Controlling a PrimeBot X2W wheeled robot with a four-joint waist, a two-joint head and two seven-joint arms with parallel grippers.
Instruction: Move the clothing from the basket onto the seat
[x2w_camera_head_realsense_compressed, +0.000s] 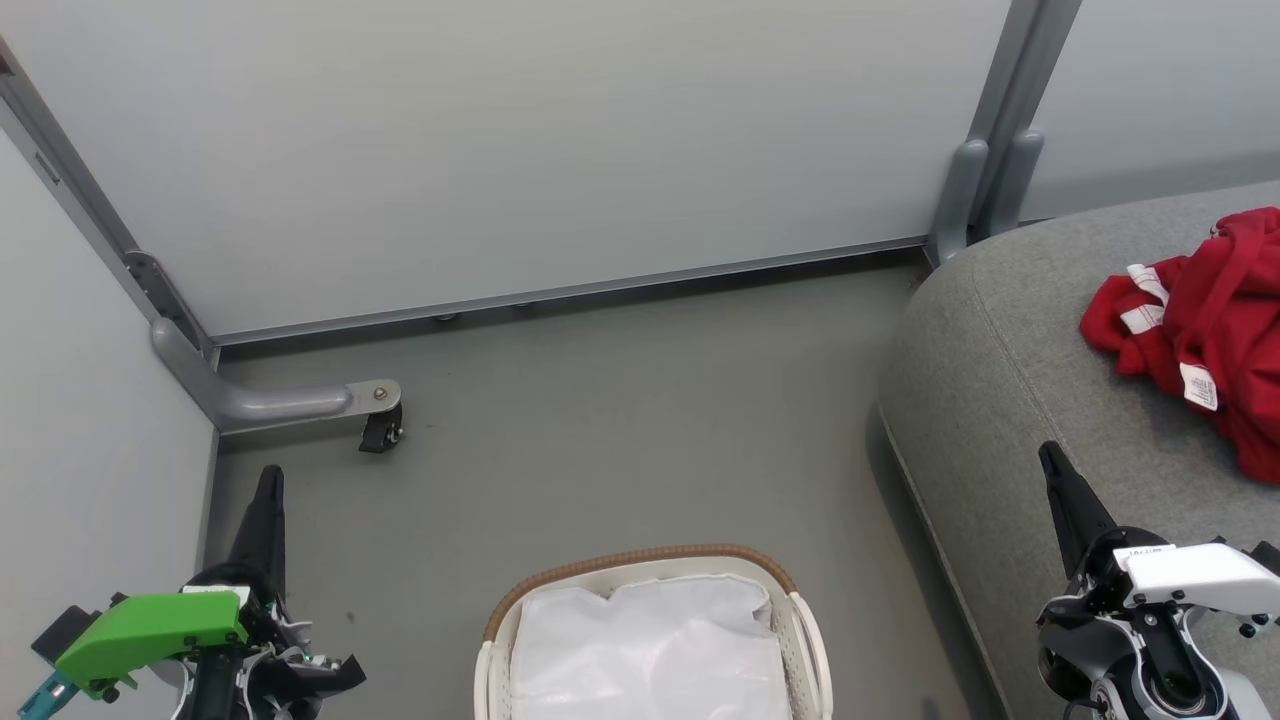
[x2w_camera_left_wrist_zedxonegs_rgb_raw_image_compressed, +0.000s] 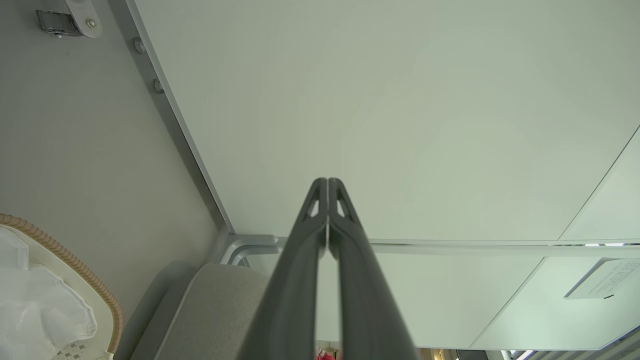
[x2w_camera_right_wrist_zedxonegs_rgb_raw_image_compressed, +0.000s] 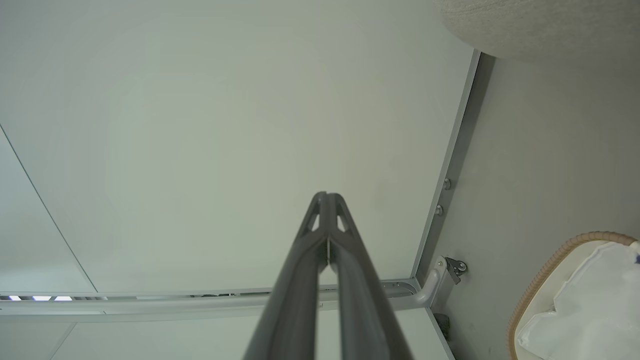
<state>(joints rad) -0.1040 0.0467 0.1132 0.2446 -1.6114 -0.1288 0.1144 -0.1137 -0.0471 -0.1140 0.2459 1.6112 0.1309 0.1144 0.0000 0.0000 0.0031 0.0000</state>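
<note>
The clothing (x2w_camera_head_realsense_compressed: 1210, 330) is bright red with small white labels and white trim, set against the light grey fabric of the seat (x2w_camera_head_realsense_compressed: 1000, 400). The basket (x2w_camera_head_realsense_compressed: 640, 556) is white plastic with a brown woven-look rim and a plain white liner (x2w_camera_head_realsense_compressed: 650, 650), on a dull grey-green floor (x2w_camera_head_realsense_compressed: 600, 430) before pale grey-white wall panels (x2w_camera_head_realsense_compressed: 500, 130) framed in silver-grey. The left pincer (x2w_camera_head_realsense_compressed: 270, 485) is black under a vivid green cover (x2w_camera_head_realsense_compressed: 150, 630); the right pincer (x2w_camera_head_realsense_compressed: 1055, 470) is black with a white cover (x2w_camera_head_realsense_compressed: 1190, 575).
</note>
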